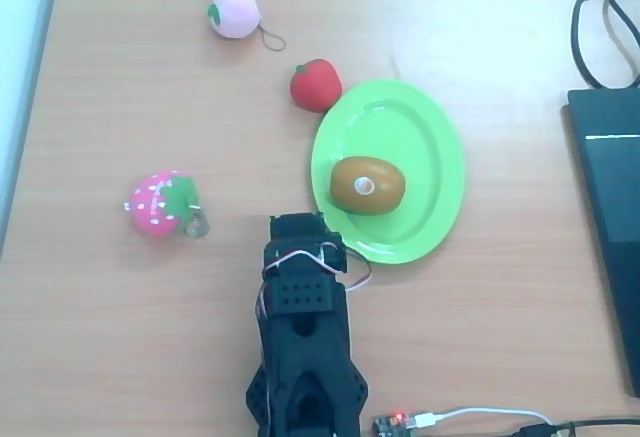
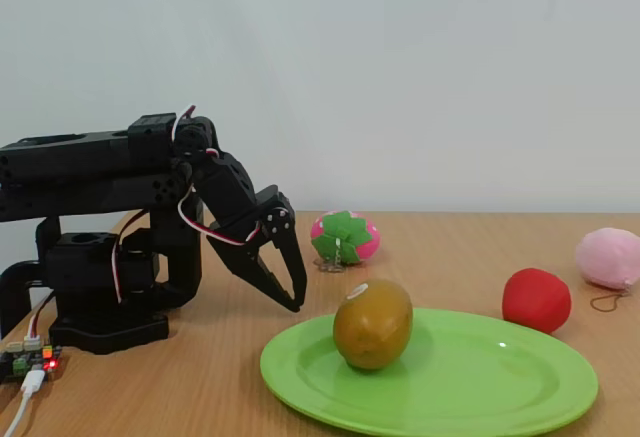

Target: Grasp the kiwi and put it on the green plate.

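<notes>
The golden-brown kiwi (image 1: pixel 368 185) (image 2: pixel 373 323) rests on the lime-green oval plate (image 1: pixel 430 157) (image 2: pixel 500 377), left of the plate's middle, its pale spot facing up. My black gripper (image 2: pixel 294 302) hangs folded back near the arm's base, tips pointing down just off the plate's left rim, a short way from the kiwi. Its fingers meet at the tips and hold nothing. In the overhead view the gripper (image 1: pixel 300 225) sits beside the plate's lower-left rim, mostly hidden under the wrist.
A red round fruit (image 1: pixel 316 85) (image 2: pixel 536 300) lies against the plate's far rim. A pale pink fruit (image 1: pixel 236 9) (image 2: pixel 608 257) and a pink strawberry (image 1: pixel 160 203) (image 2: pixel 345 238) lie farther off. A dark flat device (image 1: pixel 610 217) with cables (image 1: pixel 600 17) occupies the right edge.
</notes>
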